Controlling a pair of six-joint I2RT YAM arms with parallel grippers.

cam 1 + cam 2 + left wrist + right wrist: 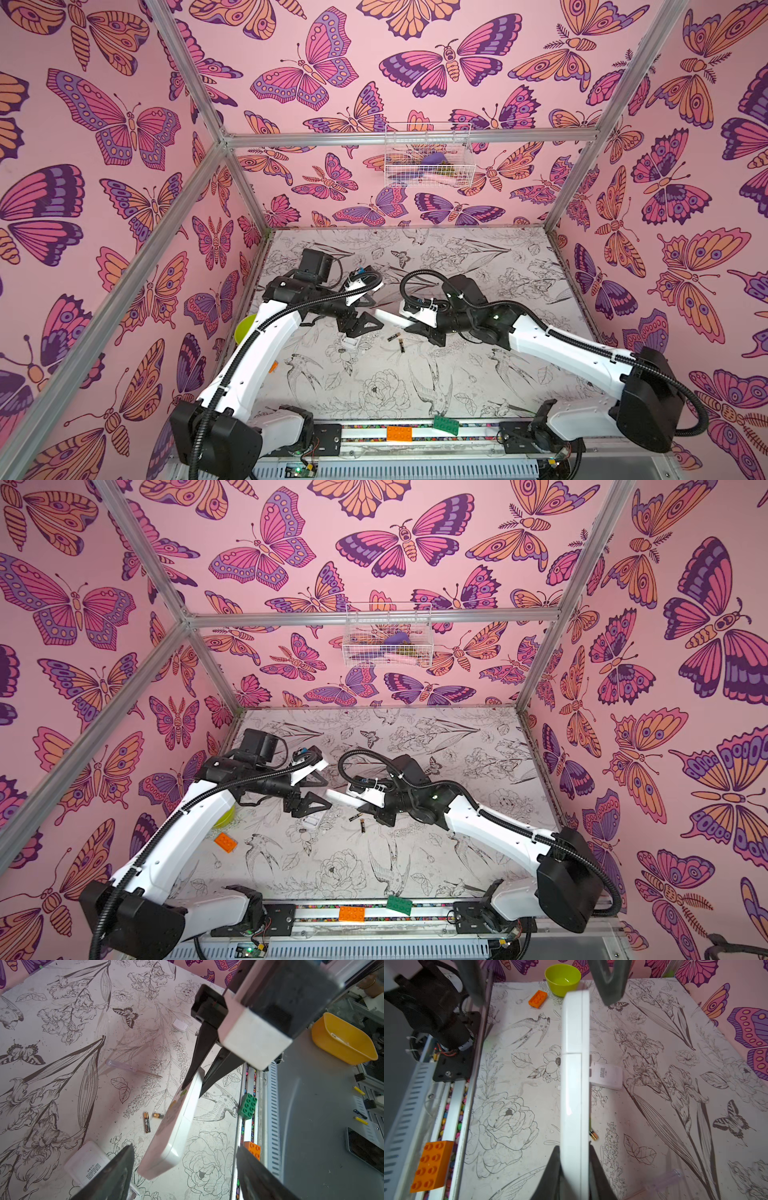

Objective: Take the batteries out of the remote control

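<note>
The white remote control hangs above the table, on edge. My right gripper is shut on one end of it. The other end sits between the jaws of my open left gripper, nearer one finger and apart from both. Two batteries, black with gold ends, lie loose on the table under the remote. In the right wrist view the remote hides all but one battery's end.
A white battery cover lies on the table below the left gripper. A clear-handled screwdriver lies further back. A green bowl and orange brick sit at the left; green and orange bricks rest on the front rail.
</note>
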